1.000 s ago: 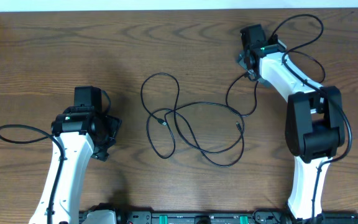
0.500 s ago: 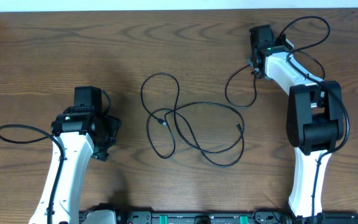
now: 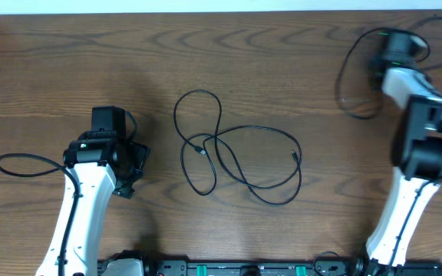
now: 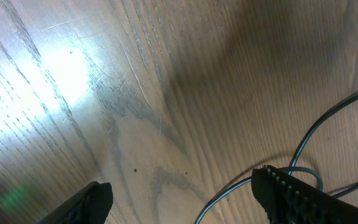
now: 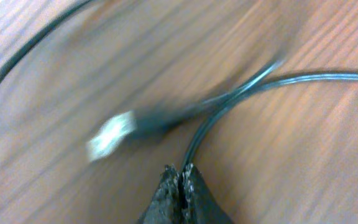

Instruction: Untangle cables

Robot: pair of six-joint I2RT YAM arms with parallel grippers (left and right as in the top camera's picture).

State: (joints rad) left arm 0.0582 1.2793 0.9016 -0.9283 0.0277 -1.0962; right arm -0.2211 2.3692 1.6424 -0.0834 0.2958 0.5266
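Note:
Black cables (image 3: 236, 157) lie looped over one another mid-table. One black cable (image 3: 347, 86) lies apart from them at the far right, curving up to my right gripper (image 3: 377, 70). In the right wrist view my right gripper (image 5: 180, 169) is shut on that cable (image 5: 211, 129), which runs straight into the closed tips. Its silver plug end (image 5: 109, 138) lies blurred just ahead. My left gripper (image 3: 132, 169) hovers left of the tangle. In the left wrist view the left gripper (image 4: 182, 190) is open over bare wood, with a thin dark cable (image 4: 303, 144) passing beside its right finger (image 4: 303, 196).
The table's far edge (image 3: 221, 11) runs along the top, close behind the right gripper. A loose black wire (image 3: 21, 165) from the left arm loops on the table at the far left.
The right gripper has shut on a black cable and swung right, dragging that cable's loop away from the tangle. The left arm and the middle tangle have not moved.

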